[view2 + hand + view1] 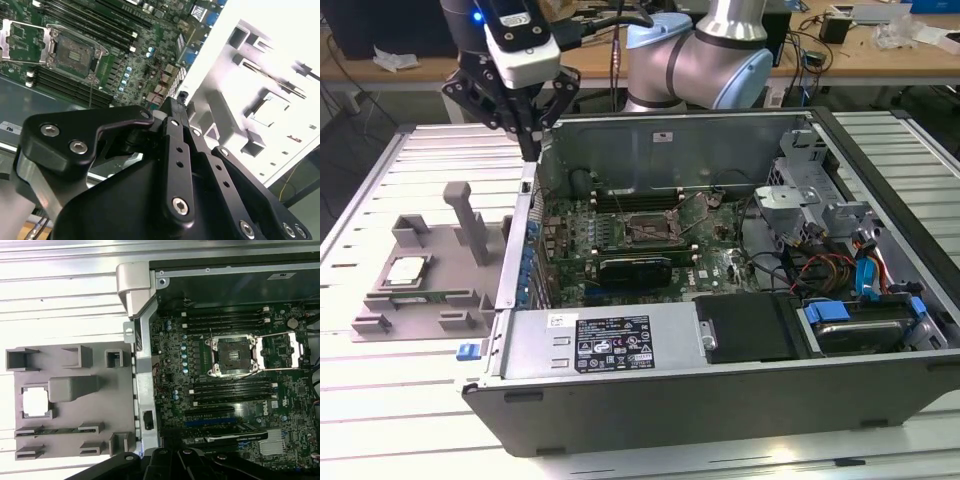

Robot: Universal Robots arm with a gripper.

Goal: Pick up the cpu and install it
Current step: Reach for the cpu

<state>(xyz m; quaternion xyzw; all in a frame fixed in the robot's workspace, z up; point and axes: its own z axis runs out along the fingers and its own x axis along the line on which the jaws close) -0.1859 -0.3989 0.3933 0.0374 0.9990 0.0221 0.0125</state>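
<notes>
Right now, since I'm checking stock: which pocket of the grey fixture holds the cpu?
The square framed pocket beside the tall block of the grey fixture: the cpu lies flat in it. The other pockets show no chip.

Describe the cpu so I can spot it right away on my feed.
Start at the open case; on the exterior view's left of it lies a grey fixture. The cpu sits in its square pocket: a small flat chip with a shiny silver top, unlike the dull grey plastic around it.
</notes>
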